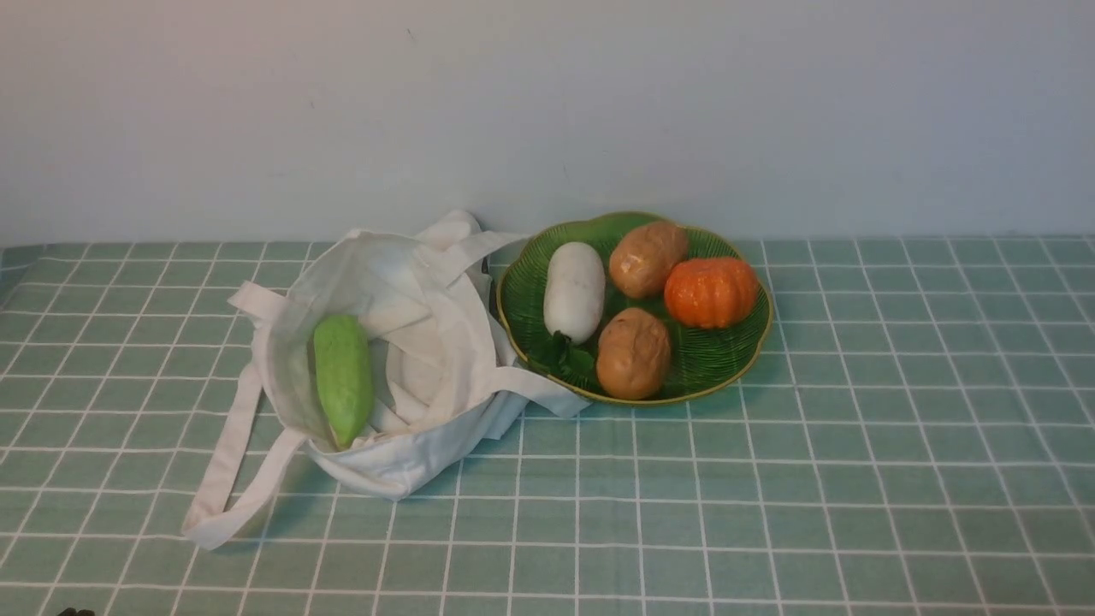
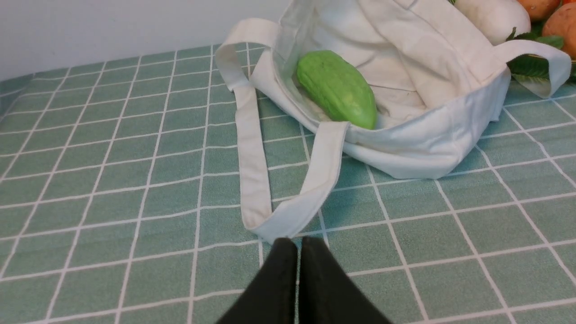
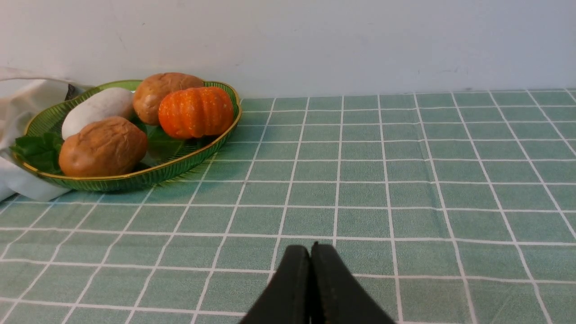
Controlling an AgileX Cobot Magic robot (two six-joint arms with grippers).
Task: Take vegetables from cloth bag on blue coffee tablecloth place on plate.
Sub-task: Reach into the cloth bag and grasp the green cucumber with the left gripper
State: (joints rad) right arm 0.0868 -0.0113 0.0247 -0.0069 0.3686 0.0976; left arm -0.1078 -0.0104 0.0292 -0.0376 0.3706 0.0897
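Note:
The light green gourd (image 1: 343,377) lies in the open mouth of the white cloth bag (image 1: 411,342) on the teal grid tablecloth (image 1: 770,479). It also shows in the left wrist view (image 2: 338,89), inside the bag (image 2: 427,130). The dark green plate (image 1: 719,364) stands right of the bag, touching it. My left gripper (image 2: 298,245) is shut and empty, just short of the bag's strap loop (image 2: 288,216). My right gripper (image 3: 310,250) is shut and empty over bare cloth, well away from the plate (image 3: 180,164). Neither gripper shows in the front view.
On the plate lie a white radish (image 1: 574,291), two brown potatoes (image 1: 648,258) (image 1: 633,353) and an orange pumpkin (image 1: 711,292). A grey wall (image 1: 547,111) runs along the table's back edge. One bag strap (image 1: 224,479) trails toward the front left.

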